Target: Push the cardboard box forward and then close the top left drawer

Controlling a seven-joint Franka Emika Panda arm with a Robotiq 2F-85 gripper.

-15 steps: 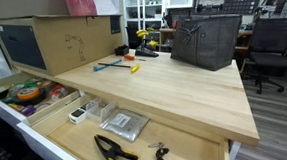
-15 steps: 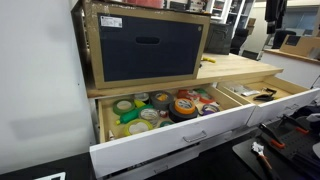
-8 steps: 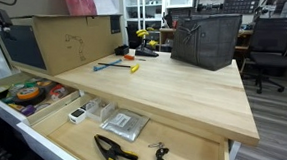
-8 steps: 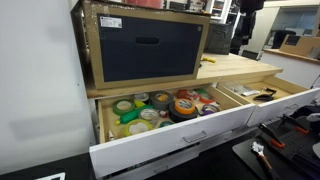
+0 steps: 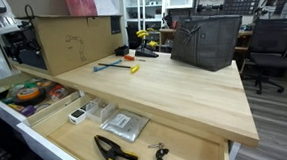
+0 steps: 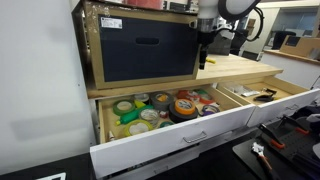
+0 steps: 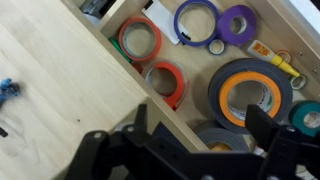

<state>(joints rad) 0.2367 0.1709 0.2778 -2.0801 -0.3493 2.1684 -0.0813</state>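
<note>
Box (image 6: 145, 45): stands on the worktop (image 6: 238, 66), dark end panel facing the camera.
Gripper (image 6: 203, 58): hangs just beside the box's right edge, over the worktop; jaws open.
Drawer (image 6: 170, 140): open below the box, white front, tape rolls (image 6: 160, 108) inside.
Wide drawer (image 6: 268, 96): open, to the right.

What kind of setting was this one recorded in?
Most likely a workshop or maker lab: a wooden workbench, the top left drawer full of tape rolls, a spring clamp in the wider drawer, and an office chair behind.

Matt brown cardboard box (image 6: 140, 45); smooth pale wood tabletop (image 5: 173, 87).
</note>
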